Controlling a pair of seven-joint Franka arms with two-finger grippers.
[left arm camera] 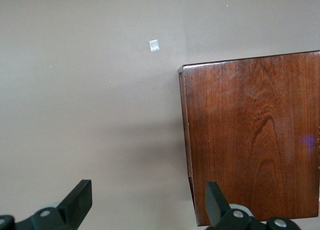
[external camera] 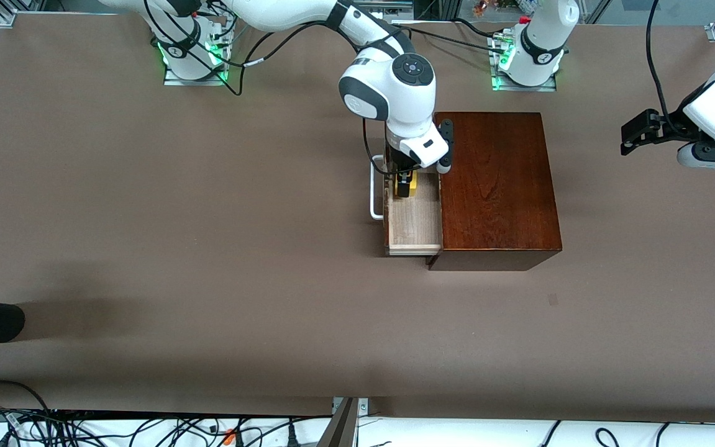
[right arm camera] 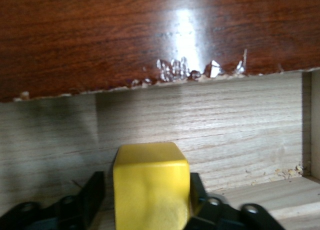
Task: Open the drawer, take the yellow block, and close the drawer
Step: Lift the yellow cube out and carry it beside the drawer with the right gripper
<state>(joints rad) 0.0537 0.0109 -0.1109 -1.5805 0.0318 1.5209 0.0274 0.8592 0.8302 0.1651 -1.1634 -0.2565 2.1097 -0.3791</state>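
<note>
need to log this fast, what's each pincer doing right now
left pincer: open, holding nothing, over the table beside the wooden box.
right pincer: closing on the yellow block inside the open drawer.

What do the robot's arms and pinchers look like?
Both arms are glossy white with dark grey joint rings and round grey caps. Black cables loop along them, and green lights glow at their bases. The right gripper and left gripper have black fingers, with small silver screws showing in the wrist views.
</note>
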